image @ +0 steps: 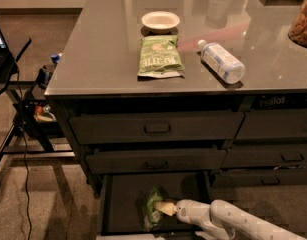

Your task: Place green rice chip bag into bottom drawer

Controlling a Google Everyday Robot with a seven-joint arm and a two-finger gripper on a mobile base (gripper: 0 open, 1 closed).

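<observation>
Green rice chip bag point(153, 215) | crumpled, inside the open bottom drawer point(124, 204), near its middle | end effector point(163, 207) low in the drawer, open at the bag's right side | counter point(103, 59): olive bag point(159, 57), bowl point(160, 20), bottle point(222, 61) lying on its side

2 bags: olive bag point(160, 57) far, green rice chip bag point(152, 214) near, in bottom drawer point(122, 204) with 1 gripper point(162, 207); 1 bowl point(160, 21); 1 bottle point(222, 62).
</observation>
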